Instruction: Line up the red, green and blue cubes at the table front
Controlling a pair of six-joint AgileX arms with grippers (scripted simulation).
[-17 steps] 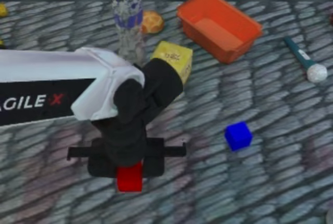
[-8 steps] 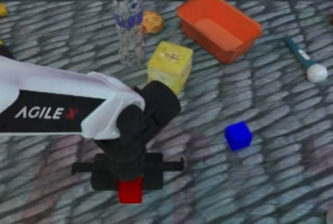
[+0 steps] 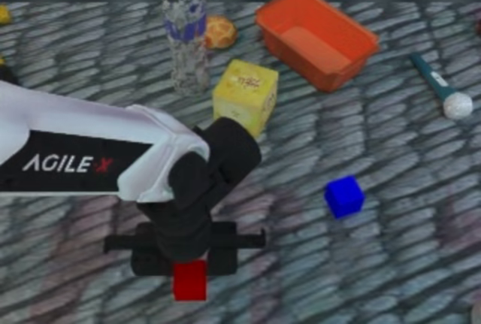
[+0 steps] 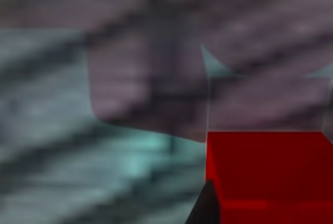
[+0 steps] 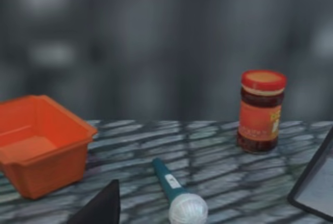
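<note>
Red cube [image 3: 189, 280] sits low on the counter [image 3: 391, 264], down-left of the yellow block [image 3: 245, 96], poking out from under the left claw [image 3: 186, 264]. Can't tell if the claw is clamped on it or apart. Blue cube [image 3: 344, 196] is off to the block's lower right, well apart from red. Right claw isn't visible from above.

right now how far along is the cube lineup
Nothing looks finished. In hand: the left gripper is low at the table front, with the red cube at its fingers. Left: the blue cube sits alone mid-table, and no green cube shows in any view. The right arm is out of the top view.
</note>
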